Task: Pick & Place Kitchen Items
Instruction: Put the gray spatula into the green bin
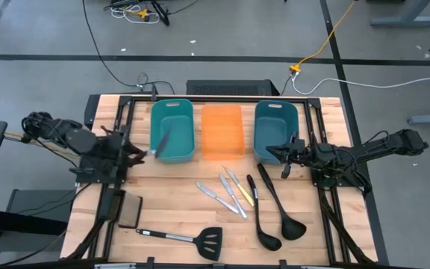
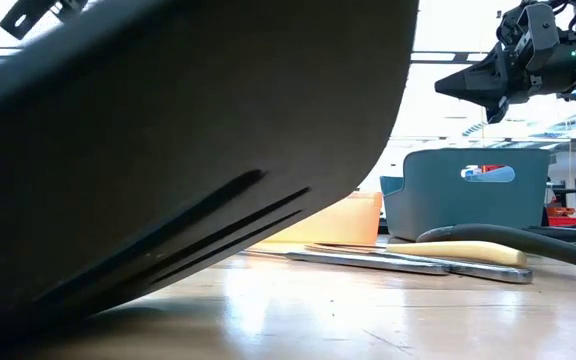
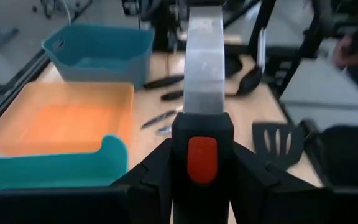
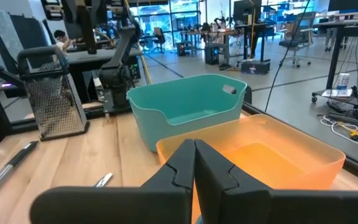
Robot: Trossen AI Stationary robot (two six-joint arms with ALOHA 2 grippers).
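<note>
While the left claw (image 1: 139, 153) sits at the left side of the table, it is closed tight on the black handle of a metal grater (image 1: 163, 140). The grater's silver part sticks out over the teal bin (image 1: 175, 112), up in the air and not touching it. From the left wrist view, the grater (image 3: 202, 62) points away across the table, and its black handle has an orange spot on it. From the right wrist view, another grater, a box grater standing on the table, shows its little holes, to the left of the teal bin.

The right claw (image 1: 282, 158) is shut with nothing in it. It hangs in the air near the front edge of the blue bin (image 1: 276, 112), on the right side of the table. In the right wrist view its two dark fingers (image 4: 213, 168) press together.

Three bins stand in a row at the back of the table: teal, then the orange bin (image 1: 222, 131), then blue.

On the wood in front of the bins lie three small knives (image 1: 230, 193), close together and slanted. One of them has a cream handle (image 1: 246, 196). Just to their right lie two long black ladles (image 1: 263, 217), side by side, with their round ends toward the front edge. One black spatula (image 1: 200, 240) with slots lies near the front of the table. The box grater stands on the left, near the spatula's handle.
</note>
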